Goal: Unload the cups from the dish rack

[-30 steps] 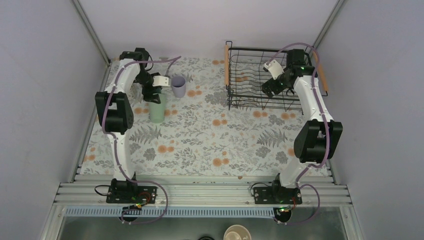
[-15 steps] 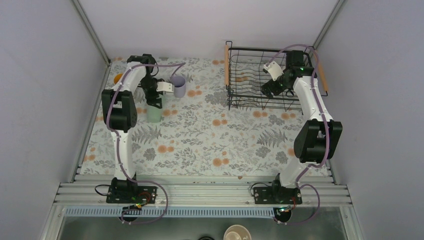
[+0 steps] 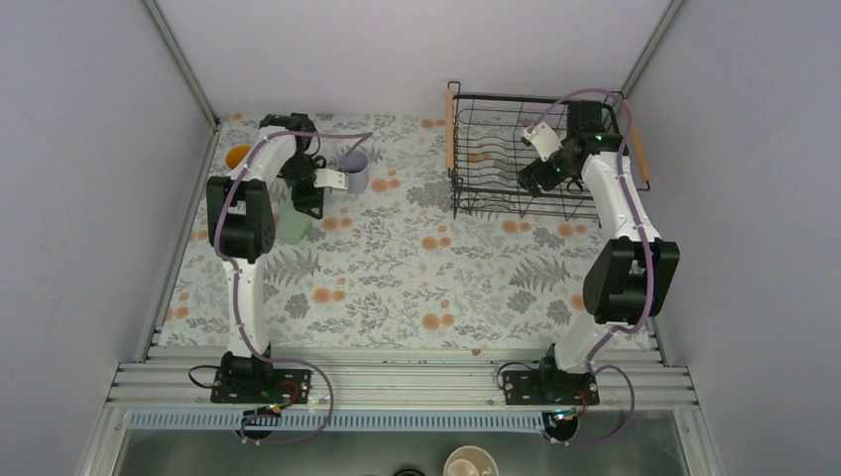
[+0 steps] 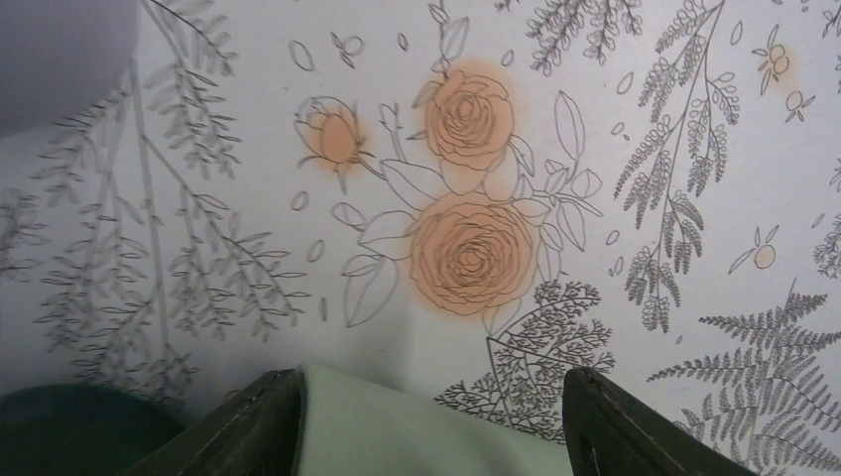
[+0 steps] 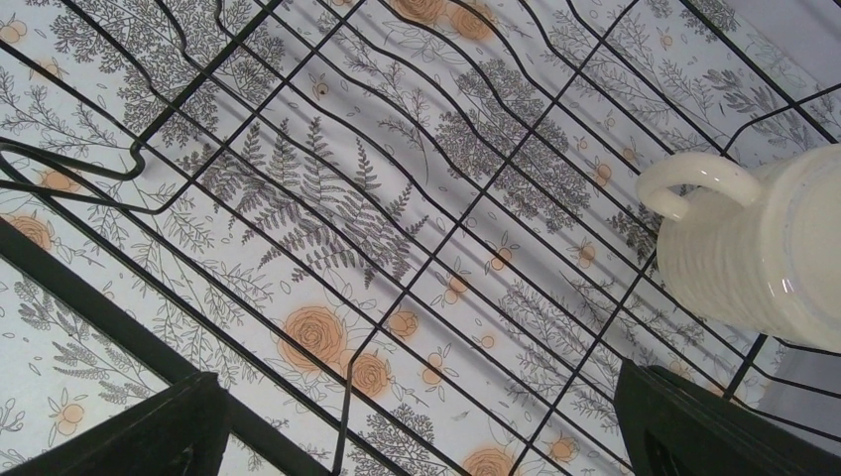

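Observation:
My left gripper [image 3: 302,206] is part open around the mint green cup [image 3: 291,228] low over the floral mat; in the left wrist view the cup [image 4: 417,436] fills the space between my fingers [image 4: 248,426]. A dark green mug [image 4: 69,426] sits close on its left. The lavender tumbler [image 3: 355,171] and the mug with the orange inside [image 3: 238,156] stand nearby. My right gripper [image 3: 533,178] hangs open and empty inside the dish rack [image 3: 496,99]. The cream mug [image 5: 764,248] stands on the rack wires, right of and beyond my right gripper [image 5: 426,426].
The rack's wooden handles [image 3: 451,129] and wire walls enclose my right gripper. The left side wall runs close to the left arm. A tan cup [image 3: 469,463] sits below the table's near rail.
The left arm has come down and slightly toward the near side, and the mint green cup has shifted left. The right gripper has barely moved inside the rack.

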`<state>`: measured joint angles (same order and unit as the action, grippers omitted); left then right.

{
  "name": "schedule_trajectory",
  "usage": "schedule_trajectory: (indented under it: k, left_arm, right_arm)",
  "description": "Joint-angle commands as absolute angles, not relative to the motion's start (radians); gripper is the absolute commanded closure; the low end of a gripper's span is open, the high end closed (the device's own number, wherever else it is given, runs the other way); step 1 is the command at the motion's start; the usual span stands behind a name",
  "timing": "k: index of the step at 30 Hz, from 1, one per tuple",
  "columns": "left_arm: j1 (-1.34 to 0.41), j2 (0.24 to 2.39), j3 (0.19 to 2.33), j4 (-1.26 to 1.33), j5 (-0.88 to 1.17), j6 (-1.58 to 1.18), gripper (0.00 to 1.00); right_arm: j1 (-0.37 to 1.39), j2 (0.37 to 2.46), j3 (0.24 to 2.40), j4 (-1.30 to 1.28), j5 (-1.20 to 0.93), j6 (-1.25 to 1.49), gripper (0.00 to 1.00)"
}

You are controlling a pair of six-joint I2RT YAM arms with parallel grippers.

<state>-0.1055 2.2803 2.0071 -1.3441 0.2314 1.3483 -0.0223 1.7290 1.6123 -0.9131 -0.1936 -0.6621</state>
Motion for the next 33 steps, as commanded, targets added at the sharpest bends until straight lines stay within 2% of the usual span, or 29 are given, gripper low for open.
schedule_trajectory:
  k: [1, 12, 17, 27, 33]
  left_arm:
    - [-0.115, 2.240, 1.972, -1.359, 0.185, 1.338, 0.34]
    - [-0.121, 2.181, 1.927, -1.359, 0.113, 1.330, 0.37]
    - [-0.125, 2.161, 1.913, -1.359, 0.090, 1.325, 0.46]
    - [-0.128, 2.171, 1.892, -1.359, 0.052, 1.310, 0.53]
    - [-0.129, 2.172, 1.888, -1.359, 0.040, 1.307, 0.61]
  right_arm:
    - [-0.030, 1.688, 1.598, -0.904, -0.206, -0.680, 0.00]
    - [-0.030, 1.678, 1.578, -0.897, -0.217, -0.685, 0.00]
    - [-0.032, 1.678, 1.577, -0.891, -0.220, -0.690, 0.00]
    - [-0.036, 1.671, 1.569, -0.897, -0.213, -0.705, 0.00]
    - [-0.040, 1.671, 1.567, -0.897, -0.210, -0.709, 0.00]
